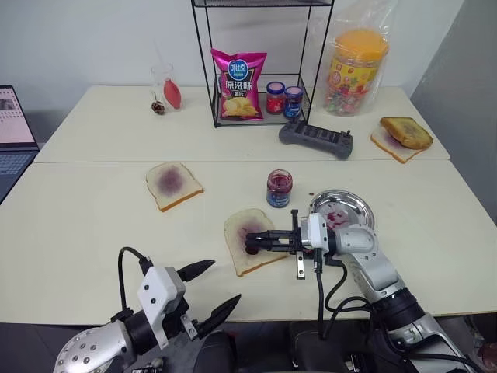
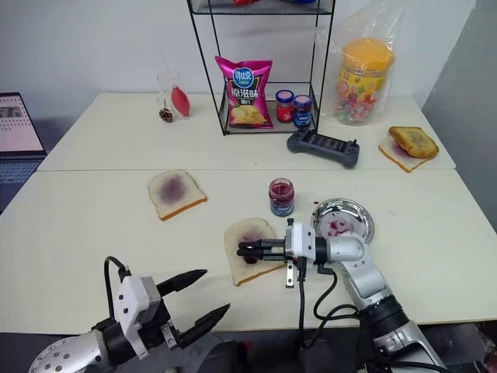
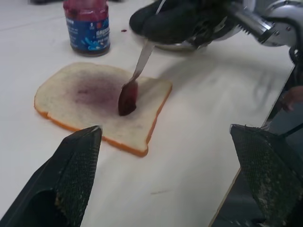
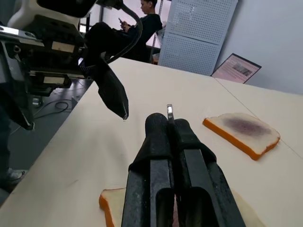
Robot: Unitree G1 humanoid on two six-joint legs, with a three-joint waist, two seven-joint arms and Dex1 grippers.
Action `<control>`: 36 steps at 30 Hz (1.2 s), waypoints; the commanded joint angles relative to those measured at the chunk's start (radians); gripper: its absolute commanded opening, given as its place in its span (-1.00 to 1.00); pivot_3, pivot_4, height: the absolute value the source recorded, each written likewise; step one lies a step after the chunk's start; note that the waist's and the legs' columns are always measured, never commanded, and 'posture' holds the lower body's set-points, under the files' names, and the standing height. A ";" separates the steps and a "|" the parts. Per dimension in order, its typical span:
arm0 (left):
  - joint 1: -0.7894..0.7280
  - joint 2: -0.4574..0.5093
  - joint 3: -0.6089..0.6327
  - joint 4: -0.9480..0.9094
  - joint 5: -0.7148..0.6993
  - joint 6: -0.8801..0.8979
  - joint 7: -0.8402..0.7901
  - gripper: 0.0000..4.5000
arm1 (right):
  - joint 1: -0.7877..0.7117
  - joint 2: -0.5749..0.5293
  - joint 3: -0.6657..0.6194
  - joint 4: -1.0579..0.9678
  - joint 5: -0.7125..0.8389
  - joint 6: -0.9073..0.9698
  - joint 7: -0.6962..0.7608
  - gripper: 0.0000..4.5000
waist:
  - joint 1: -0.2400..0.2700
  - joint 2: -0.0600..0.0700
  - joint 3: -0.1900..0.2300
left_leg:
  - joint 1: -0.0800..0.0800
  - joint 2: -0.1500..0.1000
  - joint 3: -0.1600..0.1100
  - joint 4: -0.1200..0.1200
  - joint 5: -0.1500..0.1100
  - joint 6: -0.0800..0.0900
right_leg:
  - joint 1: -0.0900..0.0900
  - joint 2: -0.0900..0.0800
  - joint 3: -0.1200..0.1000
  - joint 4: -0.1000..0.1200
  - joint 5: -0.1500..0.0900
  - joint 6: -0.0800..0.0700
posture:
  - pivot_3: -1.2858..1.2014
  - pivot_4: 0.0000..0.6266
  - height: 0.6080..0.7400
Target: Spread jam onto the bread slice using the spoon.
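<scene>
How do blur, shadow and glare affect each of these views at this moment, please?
Left wrist view: the spoon on the bread slice is fairly sharp; the right claw above is smeared, the left claw's near fingers soft. Right wrist view: the shut right claw is crisp, the person behind hazy. Left eye view: even light, soft shadows, a bright glint on the steel plate.

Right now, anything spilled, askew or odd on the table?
Minor mess only. Red jam smears dirty the steel plate, and a small red spot lies on the table beside the open jam jar. A second bread slice already carries a purple stain. Nothing is tipped or broken.
</scene>
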 commanded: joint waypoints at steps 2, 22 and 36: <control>-0.020 0.009 0.008 -0.036 -0.022 0.024 0.018 1.00 | -0.062 -0.015 -0.069 -0.081 0.042 0.035 -0.030 -0.99 | 0.000 0.000 0.000 | 0.000 0.000 0.000 0.000 0.000 0.000 | 0.000 0.000 0.000 0.000 0.000 0.000 | 0.03 -0.52 1.00; -0.072 0.013 0.004 -0.106 -0.064 0.127 0.075 1.00 | -0.136 0.013 -0.177 -0.196 0.363 0.851 -0.301 -0.99 | -0.001 0.000 0.000 | -0.001 0.000 -0.001 0.000 0.000 0.000 | 0.000 0.000 -0.001 0.001 0.000 0.000 | 0.03 -0.52 1.00; 0.017 0.009 0.040 -0.079 -0.058 0.069 0.031 1.00 | -0.192 0.058 -0.201 -0.011 0.360 0.987 -0.312 -0.99 | -0.001 0.000 0.000 | -0.002 0.000 0.000 0.000 0.000 0.000 | -0.001 0.000 0.000 -0.001 0.000 0.000 | 0.03 -0.52 1.00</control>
